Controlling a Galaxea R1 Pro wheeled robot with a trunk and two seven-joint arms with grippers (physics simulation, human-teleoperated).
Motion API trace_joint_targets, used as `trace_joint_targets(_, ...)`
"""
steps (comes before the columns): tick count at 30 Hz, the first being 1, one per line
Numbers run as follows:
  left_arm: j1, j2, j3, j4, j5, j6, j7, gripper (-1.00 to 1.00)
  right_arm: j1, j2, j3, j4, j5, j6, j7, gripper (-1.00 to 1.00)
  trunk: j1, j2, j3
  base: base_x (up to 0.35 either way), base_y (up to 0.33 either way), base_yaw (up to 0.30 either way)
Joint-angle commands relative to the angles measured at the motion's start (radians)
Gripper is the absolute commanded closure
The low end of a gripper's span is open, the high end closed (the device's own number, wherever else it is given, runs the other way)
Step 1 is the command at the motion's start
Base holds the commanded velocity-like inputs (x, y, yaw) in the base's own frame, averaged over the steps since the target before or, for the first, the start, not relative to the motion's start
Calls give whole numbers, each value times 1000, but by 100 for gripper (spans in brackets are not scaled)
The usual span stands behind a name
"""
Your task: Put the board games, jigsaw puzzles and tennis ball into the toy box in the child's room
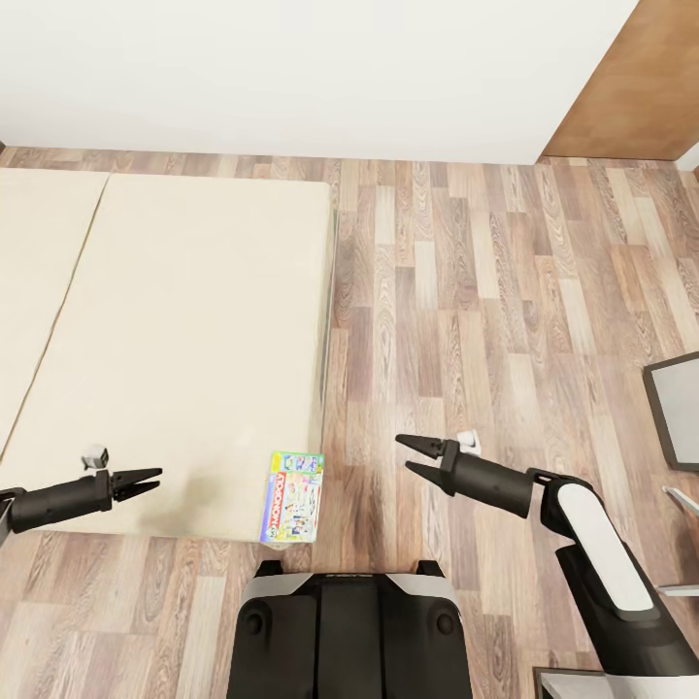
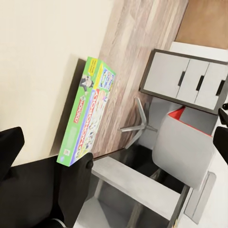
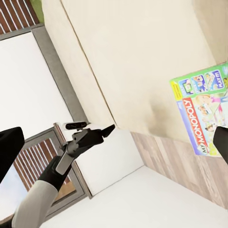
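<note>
A green My Monopoly board game (image 1: pixel 291 496) lies flat on the near right corner of the cream bed (image 1: pixel 184 330). My left gripper (image 1: pixel 146 482) hovers open over the bed's near edge, to the left of the game and apart from it. My right gripper (image 1: pixel 414 456) is open over the wooden floor, to the right of the game. The left wrist view shows the game (image 2: pixel 88 112) on the bed edge. In the right wrist view the game (image 3: pixel 202 112) sits to the right of the left gripper (image 3: pixel 97 134). Both grippers are empty.
My own base (image 1: pixel 349 631) stands close to the bed's near corner. A grey chair (image 2: pixel 183 152) with a star foot (image 2: pixel 137 127) and a grey drawer unit (image 2: pixel 190 80) stand on my right; its grey edge (image 1: pixel 675 408) shows in the head view. Wooden floor (image 1: pixel 485 311) stretches ahead.
</note>
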Motion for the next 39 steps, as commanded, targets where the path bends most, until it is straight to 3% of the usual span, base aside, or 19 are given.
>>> trace_joint_targets(1, -1, -1, 6, 0, -11, 11, -8, -100, 0, -1, 0, 0, -3, 2, -3, -100, 1, -2, -1, 0, 0, 0)
trace_joint_targets(11, -1, 1, 7, 0, -14, 13, -8, -100, 0, 3, -3, 8, -3, 2, -3, -100, 1, -2, 2, 0, 0, 0)
trace_joint_targets(39, 0, 0, 6, 1, -16, 1, -8, -100, 0, 5, -11, 78, -3, 2, 0, -100, 1, -2, 47, 0, 0, 0)
